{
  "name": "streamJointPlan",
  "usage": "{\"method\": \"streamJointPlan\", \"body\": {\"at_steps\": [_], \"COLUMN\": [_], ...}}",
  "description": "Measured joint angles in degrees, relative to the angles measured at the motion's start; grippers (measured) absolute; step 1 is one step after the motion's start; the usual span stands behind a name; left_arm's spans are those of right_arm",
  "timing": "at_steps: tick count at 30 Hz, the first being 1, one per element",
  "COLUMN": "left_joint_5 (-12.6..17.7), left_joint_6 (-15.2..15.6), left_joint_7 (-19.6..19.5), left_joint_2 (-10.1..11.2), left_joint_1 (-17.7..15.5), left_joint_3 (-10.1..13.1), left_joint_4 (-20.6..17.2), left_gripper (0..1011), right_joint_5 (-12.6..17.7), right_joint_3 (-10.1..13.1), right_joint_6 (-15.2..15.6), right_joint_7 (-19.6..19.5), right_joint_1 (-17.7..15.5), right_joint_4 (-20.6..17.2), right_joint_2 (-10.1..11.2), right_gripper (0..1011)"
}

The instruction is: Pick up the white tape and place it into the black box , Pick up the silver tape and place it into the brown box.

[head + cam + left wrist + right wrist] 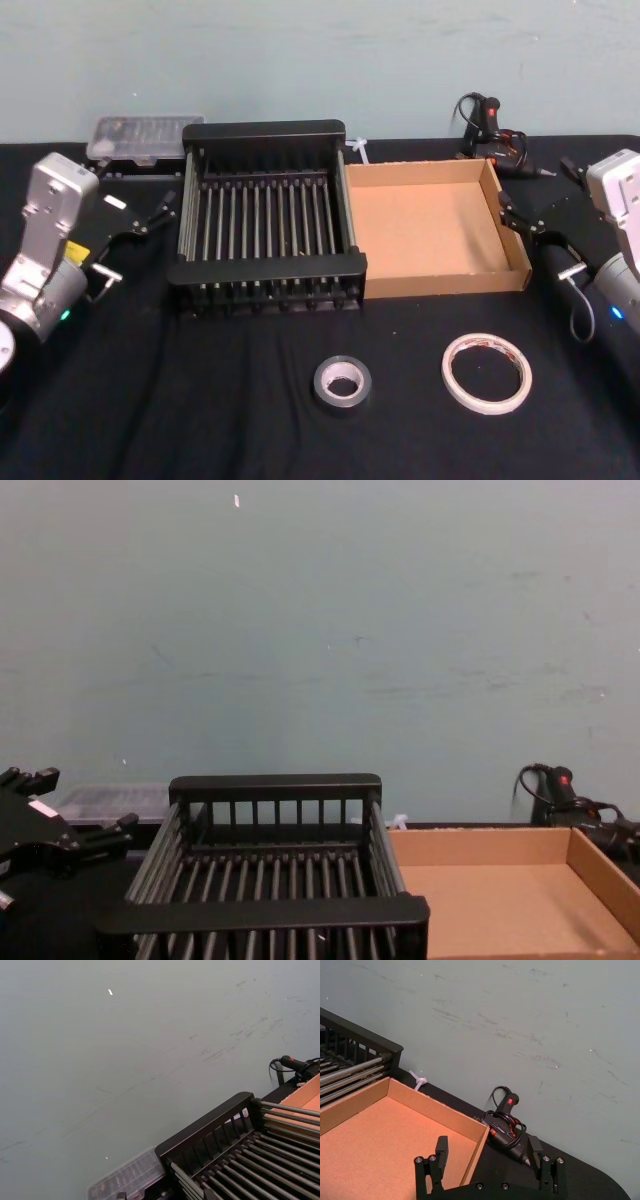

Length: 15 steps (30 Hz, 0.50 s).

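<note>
- White tape (487,373) and silver tape (342,384) lie flat near the bench's front edge.
- Both boxes sit empty.
- Left claw (128,240) and right claw (530,238) wait wide at the sides.
- Descend straight, straddling one ring wall.

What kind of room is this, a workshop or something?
Probably a workshop or lab bench: a black-covered table against a scuffed, bare wall, with a glue gun and a clear parts case at the back, and tape rolls set before two boxes.
</note>
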Motion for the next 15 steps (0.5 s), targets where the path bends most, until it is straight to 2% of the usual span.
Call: {"method": "streamJointPlan", "body": {"at_steps": [15], "left_joint_5": [0.0], "left_joint_6": [0.0], "left_joint_7": [0.0], "left_joint_2": [0.0], "left_joint_1": [0.0], "left_joint_3": [0.0], "left_joint_4": [0.0], "left_gripper": [1001], "right_joint_5": [0.0], "right_joint_3": [0.0], "right_joint_6": [0.0], "right_joint_7": [0.0], "right_joint_1": [0.0], "right_joint_4": [0.0], "right_joint_2": [0.0], "right_gripper": [1002]}}
